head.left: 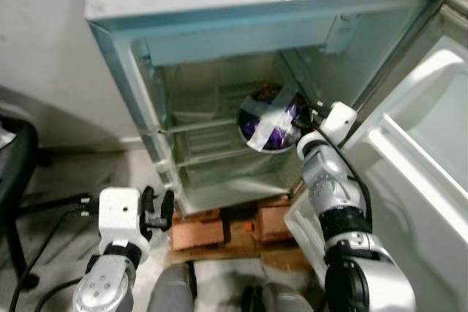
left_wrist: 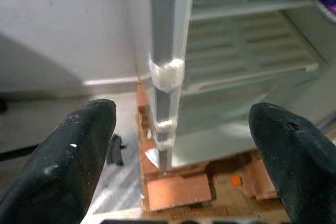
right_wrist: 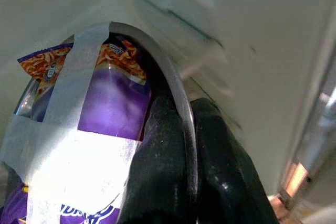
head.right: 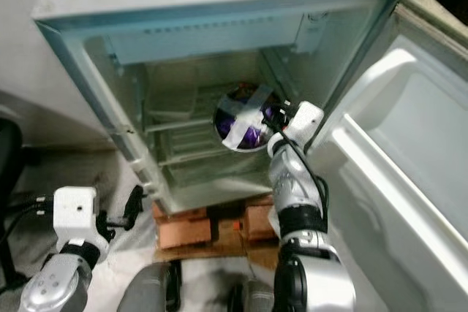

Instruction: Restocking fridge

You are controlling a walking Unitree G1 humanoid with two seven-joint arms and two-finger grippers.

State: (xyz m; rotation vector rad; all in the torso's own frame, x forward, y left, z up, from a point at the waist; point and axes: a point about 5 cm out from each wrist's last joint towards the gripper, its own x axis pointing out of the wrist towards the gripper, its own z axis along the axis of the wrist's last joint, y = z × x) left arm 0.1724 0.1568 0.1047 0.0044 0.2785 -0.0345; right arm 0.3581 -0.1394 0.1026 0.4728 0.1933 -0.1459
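A metal bowl [head.left: 268, 123] holding a purple snack packet [right_wrist: 107, 106] under crossed tape is held inside the open fridge [head.left: 219, 42], above its wire shelf [head.left: 208, 140], its thin rim pinched by the clenched right claw [right_wrist: 188, 129]. The rim is judged stiff but slippery, the load light, so a deep rim grip is advised. The left claw [left_wrist: 181, 145] is held released, low beside the fridge.

Shiny metal bowl [right_wrist: 178, 103] crossed with matt pale tape [head.left: 269, 123] over a glossy purple packet [right_wrist: 113, 108]; smooth plastic fridge [head.left: 219, 42] on rough reddish bricks [head.left: 197, 233]; right pincer [right_wrist: 190, 166] matt black.
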